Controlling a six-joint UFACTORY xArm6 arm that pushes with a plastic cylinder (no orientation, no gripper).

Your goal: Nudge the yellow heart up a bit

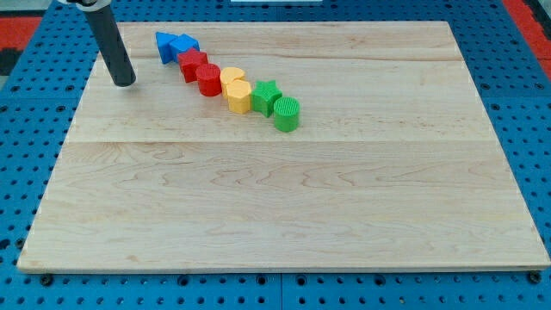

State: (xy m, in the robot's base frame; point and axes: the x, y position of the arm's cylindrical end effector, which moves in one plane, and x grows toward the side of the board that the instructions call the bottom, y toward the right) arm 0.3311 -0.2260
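Note:
Several blocks lie in a touching diagonal row at the upper left of the wooden board (284, 198). From the view's top left: two blue blocks (175, 45), a red block (194, 65), a red round block (209, 79), a yellow heart (232, 78), a yellow block (239, 96), a green star (266, 96) and a green cylinder (287, 114). My tip (126, 83) rests on the board to the view's left of the row, well apart from it, about level with the yellow heart. The red blocks lie between the tip and the heart.
The board lies on a blue perforated table (34, 129). A red area shows at the view's top corners (529, 17).

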